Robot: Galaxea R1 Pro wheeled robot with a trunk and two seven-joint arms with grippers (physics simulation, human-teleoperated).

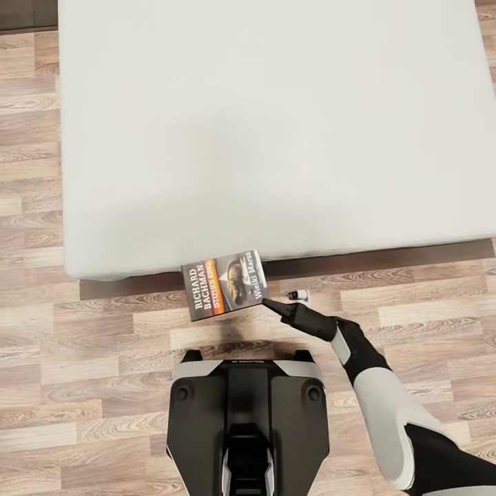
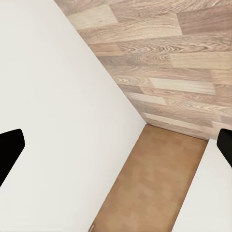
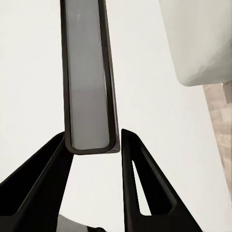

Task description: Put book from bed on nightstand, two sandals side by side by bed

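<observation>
Black right end effector [image 1: 270, 303] clamping book [image 1: 224, 284] by its edge, arm outstretched beside bed [image 1: 275, 131], left fingers [image 2: 10, 151] apart

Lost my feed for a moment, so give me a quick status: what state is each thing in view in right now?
book: off the mattress, held cover-up at the bed's near edge, over the floor.
right gripper: shut on the book's edge.
left gripper: open, holding nothing.
bed: bare mattress, nothing lying on it.
floor: wood planks.
</observation>
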